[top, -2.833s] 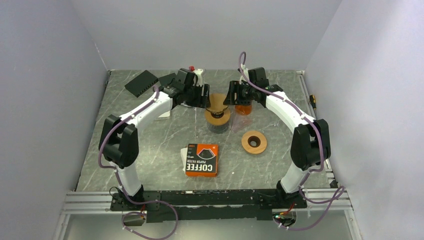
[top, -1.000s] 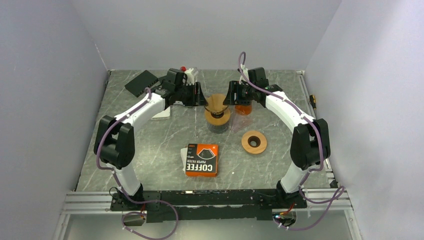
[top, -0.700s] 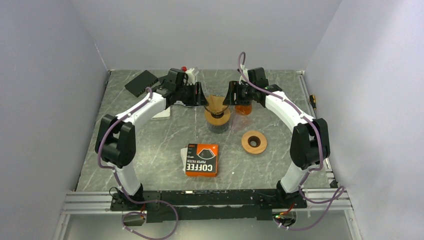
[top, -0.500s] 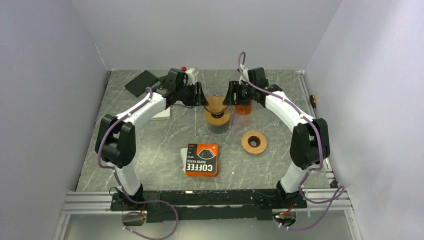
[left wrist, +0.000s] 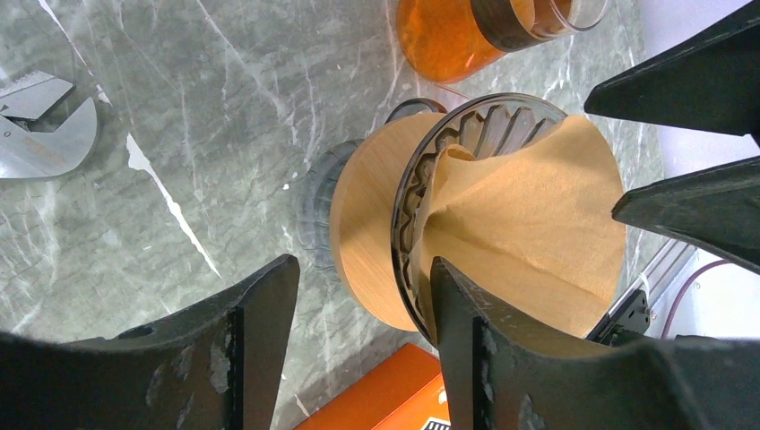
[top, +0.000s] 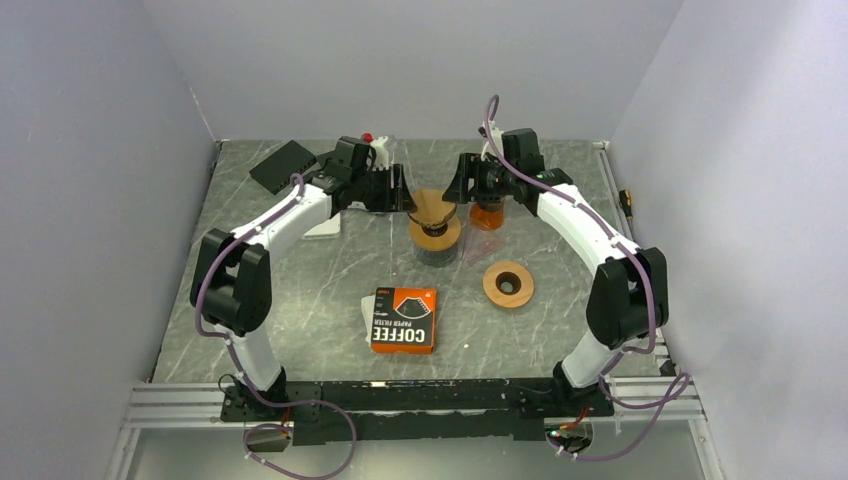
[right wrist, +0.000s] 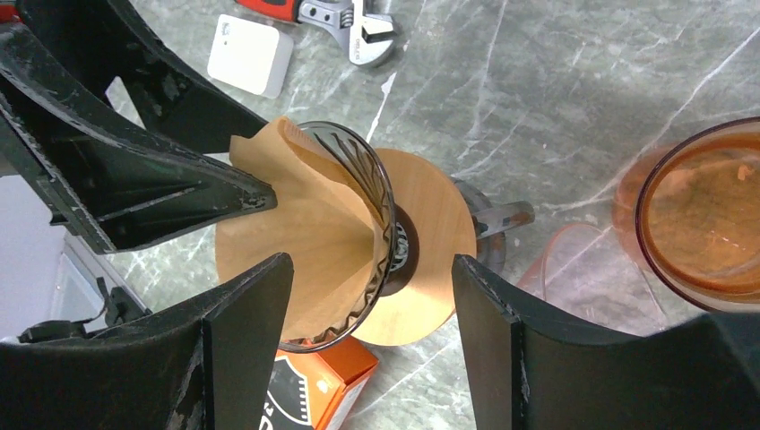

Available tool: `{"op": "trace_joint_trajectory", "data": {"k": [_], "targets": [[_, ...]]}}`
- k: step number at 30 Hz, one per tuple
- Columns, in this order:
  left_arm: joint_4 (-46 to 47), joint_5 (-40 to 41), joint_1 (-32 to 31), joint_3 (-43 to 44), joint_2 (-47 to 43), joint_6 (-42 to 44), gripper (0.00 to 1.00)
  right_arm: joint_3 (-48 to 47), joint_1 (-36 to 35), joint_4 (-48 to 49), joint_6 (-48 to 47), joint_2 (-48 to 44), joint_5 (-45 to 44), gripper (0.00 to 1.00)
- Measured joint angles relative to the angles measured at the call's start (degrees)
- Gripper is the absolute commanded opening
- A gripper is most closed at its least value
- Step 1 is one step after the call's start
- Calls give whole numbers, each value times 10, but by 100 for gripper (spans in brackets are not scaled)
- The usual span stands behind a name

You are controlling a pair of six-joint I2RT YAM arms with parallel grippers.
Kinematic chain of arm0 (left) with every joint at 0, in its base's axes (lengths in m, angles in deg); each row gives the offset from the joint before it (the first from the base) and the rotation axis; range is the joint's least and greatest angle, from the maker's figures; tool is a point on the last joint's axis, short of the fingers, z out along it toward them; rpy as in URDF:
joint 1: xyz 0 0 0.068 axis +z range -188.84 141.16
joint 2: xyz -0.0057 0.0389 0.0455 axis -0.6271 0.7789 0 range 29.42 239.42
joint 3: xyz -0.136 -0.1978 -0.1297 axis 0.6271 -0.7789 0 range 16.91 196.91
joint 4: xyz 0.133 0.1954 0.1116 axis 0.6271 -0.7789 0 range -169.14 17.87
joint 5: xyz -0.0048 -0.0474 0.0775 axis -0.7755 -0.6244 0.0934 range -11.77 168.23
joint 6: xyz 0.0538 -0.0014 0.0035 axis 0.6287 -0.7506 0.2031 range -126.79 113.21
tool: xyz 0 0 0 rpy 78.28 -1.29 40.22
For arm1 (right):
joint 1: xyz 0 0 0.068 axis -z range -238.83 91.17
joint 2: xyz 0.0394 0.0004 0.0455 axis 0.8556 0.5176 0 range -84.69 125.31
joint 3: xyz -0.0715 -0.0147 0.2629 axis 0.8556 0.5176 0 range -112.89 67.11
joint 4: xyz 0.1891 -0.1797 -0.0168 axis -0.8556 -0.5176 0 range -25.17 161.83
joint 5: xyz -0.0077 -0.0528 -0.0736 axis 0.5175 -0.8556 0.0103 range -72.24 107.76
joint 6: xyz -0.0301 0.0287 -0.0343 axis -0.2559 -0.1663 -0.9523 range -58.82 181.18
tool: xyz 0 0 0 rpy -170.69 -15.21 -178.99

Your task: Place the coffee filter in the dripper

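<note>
Two grippers, neither clamping anything. Left gripper (left wrist: 354, 273): fingers (left wrist: 246, 345) spread wide, just beside the dripper (left wrist: 369, 224). Right gripper (right wrist: 372, 262): fingers (right wrist: 246, 358) slightly wider, on the opposite side. Coffee filter (left wrist: 529, 215): sits open inside the dripper's glass cone, one edge above the rim; finger contact unclear.

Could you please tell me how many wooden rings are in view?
2. One wooden ring sits around the base of the glass dripper; the loose wooden ring lies flat to its right, nearer the arm bases. Another could hide behind the arms.
</note>
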Motion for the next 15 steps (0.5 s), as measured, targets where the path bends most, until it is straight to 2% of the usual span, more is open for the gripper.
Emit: {"op": "trace_joint_trajectory", "data": {"k": [9,15], "targets": [[2,5,0,0,-6,7,80,0,3,9,7,-3,7,72],[20,20,0,-11,-52,9,87,0,4,9,9,-3,8,73]]}}
